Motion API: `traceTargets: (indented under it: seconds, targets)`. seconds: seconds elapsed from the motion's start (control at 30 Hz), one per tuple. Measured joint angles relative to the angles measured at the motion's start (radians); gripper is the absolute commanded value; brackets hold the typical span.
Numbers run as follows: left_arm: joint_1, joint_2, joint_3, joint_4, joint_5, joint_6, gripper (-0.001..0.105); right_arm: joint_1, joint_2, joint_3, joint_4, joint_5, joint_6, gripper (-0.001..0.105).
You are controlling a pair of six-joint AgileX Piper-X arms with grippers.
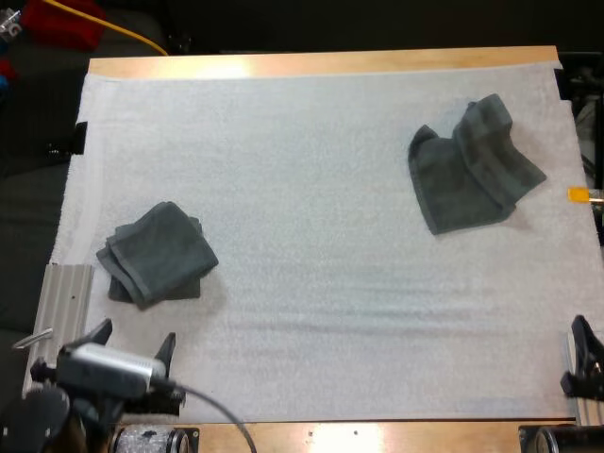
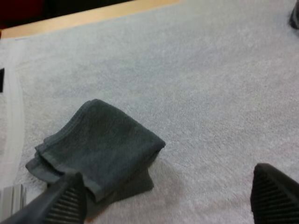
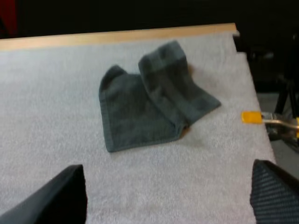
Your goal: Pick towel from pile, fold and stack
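Since it's soft terry cloth, the crumpled towel (image 1: pixel 472 168) is going to feel light, limp and floppy. It has no stiffness, so it'll sag and trail off whatever corner you lift. It sits at the far right of the white mat (image 1: pixel 321 311), close to the far edge, lying half flat w/ one flap thrown over itself in a ridge.

Best grab, imo, is a free corner or hemmed edge on the flat part nearest your right arm. Skip the bunched ridge, or you'll likely pinch two layers at once. Go low, right at the mat, but the mat looks fuzzy too, so watch you don't snag it.

Over on the near left, the folded towel (image 1: pixel 156 255) lies squarish in a few layers. That's prob. your stack spot, well apart from the crumpled one.

Now the jaws. Your right gripper (image 1: pixel 583 359) hangs at the mat's near right edge w/ fingers spread wide and nothing betw. them, well short of the crumpled towel. Your left gripper (image 1: pixel 134 340) sits just on the near side of the folded towel. It's also wide open, holding nothing, and the high view shows it clear of the cloth. Both arms are empty, so the pick isn't begun yet.
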Motion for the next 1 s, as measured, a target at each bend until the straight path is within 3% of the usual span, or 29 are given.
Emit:
traceTargets:
  seconds: [0.43,1.0]
  targets:
    - [0.0,-0.195,0.0,0.081,0.0,0.0,0.07,0.0,-0.141,-0.007,0.106,0.0,0.007,0.07]
    - [0.0,-0.202,0.044,0.203,0.017,0.022,0.07,0.0,-0.141,-0.011,0.111,0.0,0.007,0.07]
